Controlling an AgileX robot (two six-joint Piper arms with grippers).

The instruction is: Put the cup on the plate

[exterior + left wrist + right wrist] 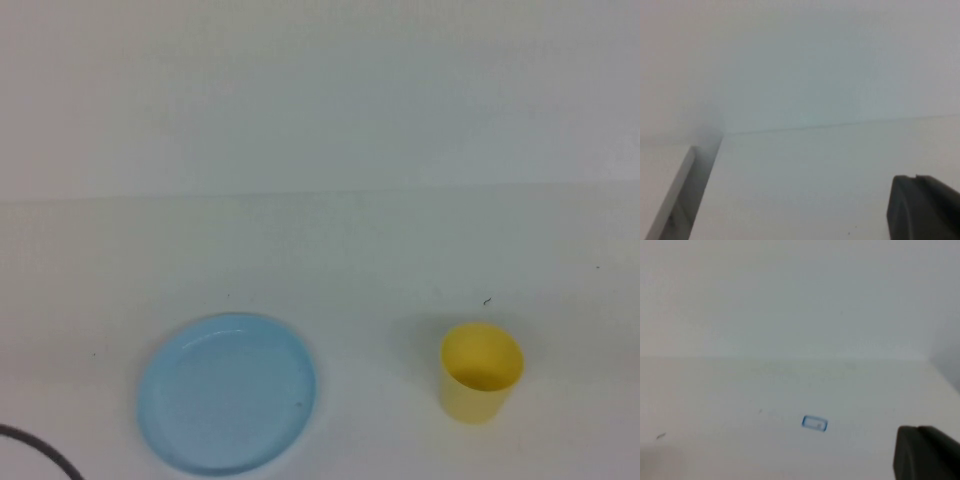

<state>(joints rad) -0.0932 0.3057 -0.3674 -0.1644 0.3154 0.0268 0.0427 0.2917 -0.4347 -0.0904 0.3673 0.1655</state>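
Note:
A small yellow cup (pixel 481 371) stands upright on the white table at the front right of the high view. To its left lies the round light blue plate (pixel 227 392), bare, with a clear gap of table between the two. Neither arm shows in the high view. In the left wrist view my left gripper (pixel 916 177) is shut, its dark fingers pressed together over bare table. The right wrist view has my right gripper (pixel 917 428) shut the same way, holding nothing. Cup and plate are absent from both wrist views.
A dark cable (pixel 40 450) curves across the front left corner. A small blue-outlined rectangular mark (pixel 815 423) lies on the table ahead of the right gripper. A white edge strip (pixel 675 195) runs beside the table in the left wrist view.

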